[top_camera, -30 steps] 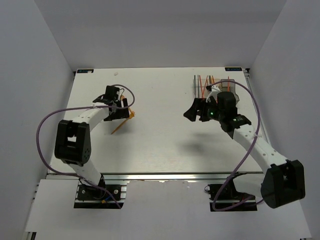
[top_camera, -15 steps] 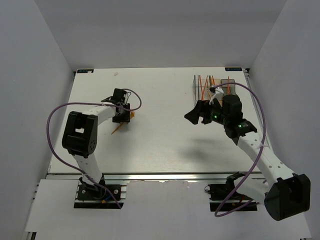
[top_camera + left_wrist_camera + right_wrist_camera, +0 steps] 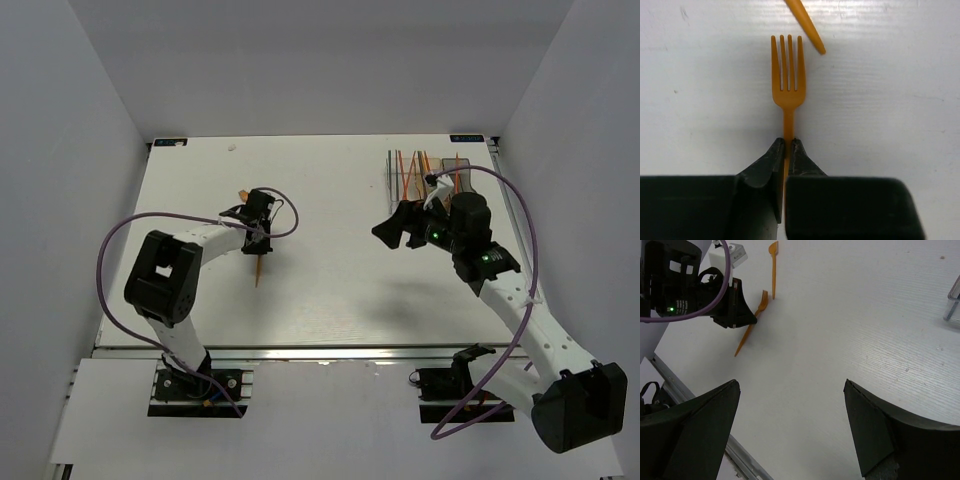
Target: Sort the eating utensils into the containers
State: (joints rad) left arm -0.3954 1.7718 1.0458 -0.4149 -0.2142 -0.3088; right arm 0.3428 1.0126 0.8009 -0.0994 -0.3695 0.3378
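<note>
Well left of the containers (image 3: 462,165), on the table (image 3: 330,290): orange fork (image 3: 788,80), handle pinched by the closed left gripper (image 3: 787,145); second orange utensil (image 3: 807,25) just beyond its tines. Just left of the containers: right gripper (image 3: 791,390), jaws wide apart, empty

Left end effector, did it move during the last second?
Yes. The left end effector shifted right, away from the table's left edge, toward the containers.
</note>
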